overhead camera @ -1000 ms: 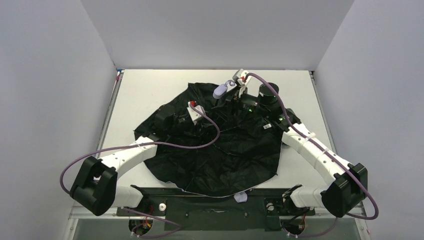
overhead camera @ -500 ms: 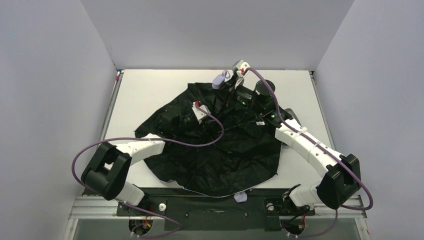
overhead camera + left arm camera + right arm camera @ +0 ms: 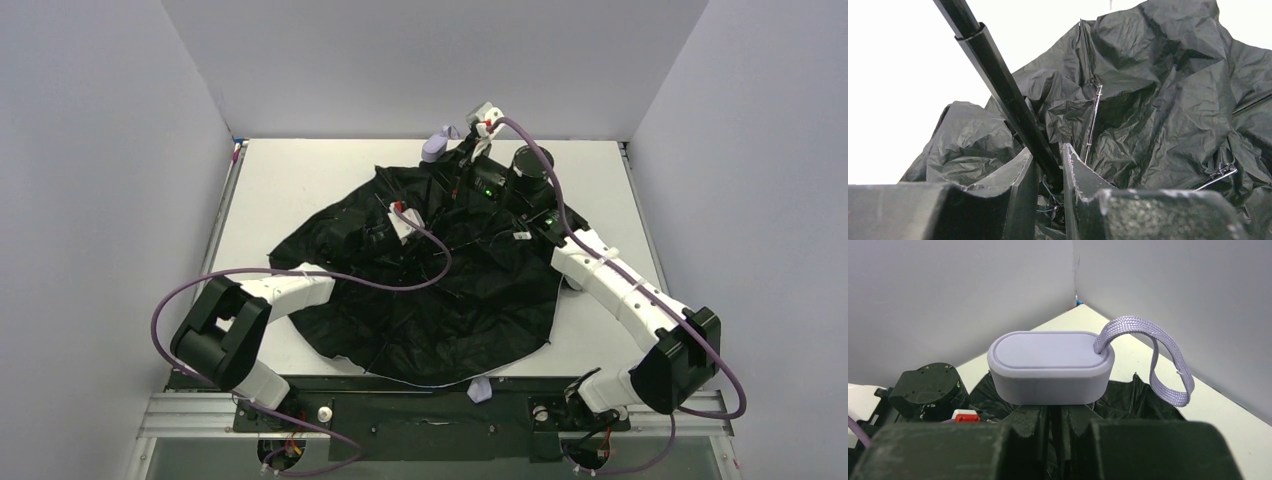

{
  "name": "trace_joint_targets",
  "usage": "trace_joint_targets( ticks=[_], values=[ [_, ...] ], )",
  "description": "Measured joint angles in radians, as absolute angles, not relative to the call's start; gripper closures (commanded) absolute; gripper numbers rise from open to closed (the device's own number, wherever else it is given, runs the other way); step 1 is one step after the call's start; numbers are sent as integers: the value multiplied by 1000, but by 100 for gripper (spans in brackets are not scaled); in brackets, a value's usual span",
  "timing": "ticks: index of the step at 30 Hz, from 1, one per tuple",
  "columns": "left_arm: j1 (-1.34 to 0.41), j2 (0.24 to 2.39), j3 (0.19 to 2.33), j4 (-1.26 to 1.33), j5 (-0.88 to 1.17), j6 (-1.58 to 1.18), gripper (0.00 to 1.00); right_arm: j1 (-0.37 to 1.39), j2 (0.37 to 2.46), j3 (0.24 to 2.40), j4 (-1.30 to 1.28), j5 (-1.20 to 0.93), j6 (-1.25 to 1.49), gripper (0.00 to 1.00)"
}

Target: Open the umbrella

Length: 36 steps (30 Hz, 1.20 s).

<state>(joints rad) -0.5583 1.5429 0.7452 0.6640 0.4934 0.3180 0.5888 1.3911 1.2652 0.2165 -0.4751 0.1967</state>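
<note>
The umbrella lies with its black canopy (image 3: 450, 300) spread inside-up over the table, crumpled around the hub (image 3: 1158, 100). Its thin black shaft (image 3: 998, 80) rises toward the back, ending in the pale lavender handle (image 3: 434, 148) (image 3: 1050, 365) with a loop strap (image 3: 1168, 365). My left gripper (image 3: 412, 207) (image 3: 1050, 167) is low over the canopy, jaws shut on the shaft. My right gripper (image 3: 456, 157) (image 3: 1063, 420) is shut on the shaft just under the handle, holding it up off the table.
The white table (image 3: 290, 190) is enclosed by grey walls (image 3: 100, 200) at left, back and right. The right gripper sits close below the handle. Purple cables (image 3: 330, 280) loop over the canopy. A pale flap of cloth overhangs the near edge.
Both grippers have closed on the shaft. The right arm has carried the handle farther back and higher. The left arm's elbow has swung inward.
</note>
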Motion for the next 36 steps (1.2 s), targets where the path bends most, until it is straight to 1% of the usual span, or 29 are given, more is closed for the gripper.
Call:
trace_joint_targets(
  ticks=[10,16,30,35,36],
  values=[
    [-532,1515,793,685,513,326,75,572,1430,1430,131,-456,249,100],
    [-509,1515,852,651,543,326,70,551,1450,1507,104,-451,278,100],
    [-506,1592,1028,502,572,279,69,509,1459,1621,2,-453,262,100],
    [-498,1626,1065,439,558,269,72,491,1470,1674,-5,-459,263,100],
    [-498,1633,1066,400,549,270,76,490,1470,1687,17,-460,266,100]
  ],
)
